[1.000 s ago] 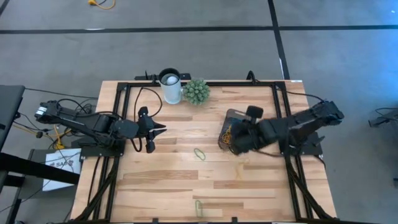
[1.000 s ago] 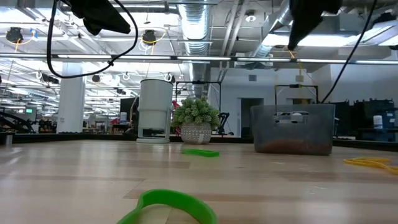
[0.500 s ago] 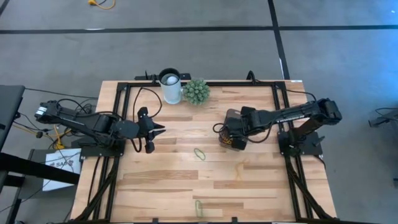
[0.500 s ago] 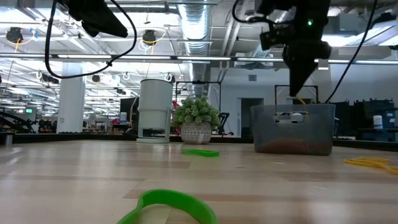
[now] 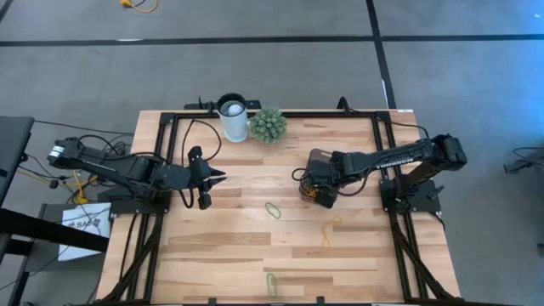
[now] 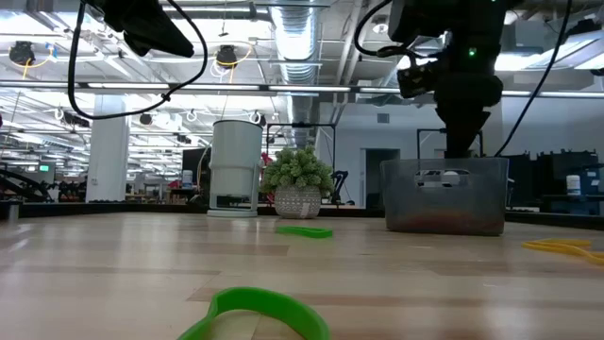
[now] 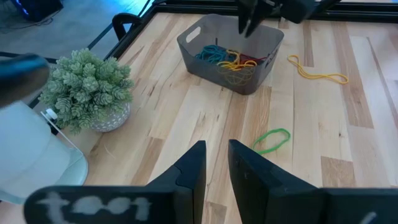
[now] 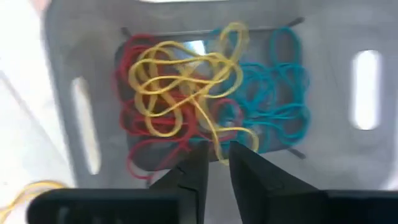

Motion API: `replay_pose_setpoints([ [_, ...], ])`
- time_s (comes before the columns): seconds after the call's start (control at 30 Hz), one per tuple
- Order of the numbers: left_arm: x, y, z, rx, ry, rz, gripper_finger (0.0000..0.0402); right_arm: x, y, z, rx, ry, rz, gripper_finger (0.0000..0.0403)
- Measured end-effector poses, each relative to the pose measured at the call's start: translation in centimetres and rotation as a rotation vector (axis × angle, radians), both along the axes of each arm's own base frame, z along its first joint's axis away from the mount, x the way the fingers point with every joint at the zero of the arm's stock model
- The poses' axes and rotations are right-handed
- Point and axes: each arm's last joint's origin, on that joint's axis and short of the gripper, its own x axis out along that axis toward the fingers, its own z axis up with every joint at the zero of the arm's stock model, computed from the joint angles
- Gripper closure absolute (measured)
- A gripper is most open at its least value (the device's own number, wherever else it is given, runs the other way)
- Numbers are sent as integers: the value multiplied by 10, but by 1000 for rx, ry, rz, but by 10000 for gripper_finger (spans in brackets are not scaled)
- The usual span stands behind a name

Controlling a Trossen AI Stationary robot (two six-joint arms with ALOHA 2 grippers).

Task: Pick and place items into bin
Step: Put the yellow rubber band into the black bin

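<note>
The grey translucent bin (image 5: 316,155) stands right of the table's middle and holds red, yellow and blue rubber bands (image 8: 186,93). My right gripper (image 8: 219,152) points down into the bin's open top (image 6: 444,165), its fingers a narrow gap apart over the pile. On the bare wood lie a green band (image 5: 273,209), a yellow band (image 5: 329,231) and another green band (image 5: 270,282) near the front edge. My left gripper (image 5: 219,178) hangs above the table's left part, slightly open with nothing between its fingers (image 7: 193,165). My right gripper comes from above, pointing down. One strand of a yellow band (image 8: 214,134) in the pile runs up to the gap between its fingertips. Whether the fingers touch that strand, I cannot tell. The band lies slack on the other bands in the bin.
A white cylindrical cup (image 5: 233,117) and a green spiky plant ball (image 5: 268,124) stand at the far edge. A black frame rail (image 5: 280,113) runs round the table, with cables at the left arm's base. Open wood lies between the two arms.
My right gripper has stayed above the bin, tipped steeply downward and sunk into its top. The yellow band that hung below its fingertips has gone down with it into the bin. The yellow band on the table is uncovered.
</note>
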Motion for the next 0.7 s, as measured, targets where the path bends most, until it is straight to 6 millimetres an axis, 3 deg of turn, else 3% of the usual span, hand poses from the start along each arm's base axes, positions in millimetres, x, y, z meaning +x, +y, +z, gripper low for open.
replay_pose_setpoints([
  [0.33, 0, 0, 0, -3, -1, 2, 342, -5, 4, -3, 60, 33, 24, 322],
  [0.7, 0, 0, 0, -3, -1, 3, 342, 0, 60, 53, 103, -40, 229, 323],
])
